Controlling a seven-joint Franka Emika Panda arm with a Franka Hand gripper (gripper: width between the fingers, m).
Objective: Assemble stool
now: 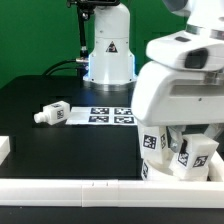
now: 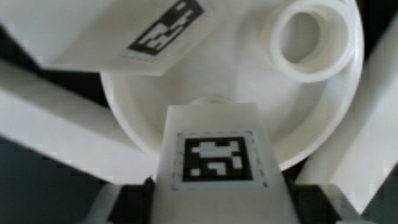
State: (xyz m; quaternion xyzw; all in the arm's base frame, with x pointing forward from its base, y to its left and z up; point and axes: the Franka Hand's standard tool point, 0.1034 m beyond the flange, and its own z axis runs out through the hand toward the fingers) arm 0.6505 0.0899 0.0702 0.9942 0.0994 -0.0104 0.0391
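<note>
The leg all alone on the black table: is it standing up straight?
No, the loose leg lies flat on its side on the table in the exterior view.

Exterior view low across the table [image 1: 40, 100]; wrist view close over the shared seat [image 2: 178, 85]

Counter [image 1: 40, 95]: black. Marker board [image 1: 110, 114]: white, printed with black square markers. Loose leg [image 1: 52, 114]: white, with a black-and-white square tag. Seat [image 2: 143, 110]: white, with black-and-white square tagging on its rim. Second leg [image 2: 217, 150]: white, with a black-and-white square tag. Rail [image 1: 60, 188]: white. Backdrop [image 1: 30, 30]: green.
</note>
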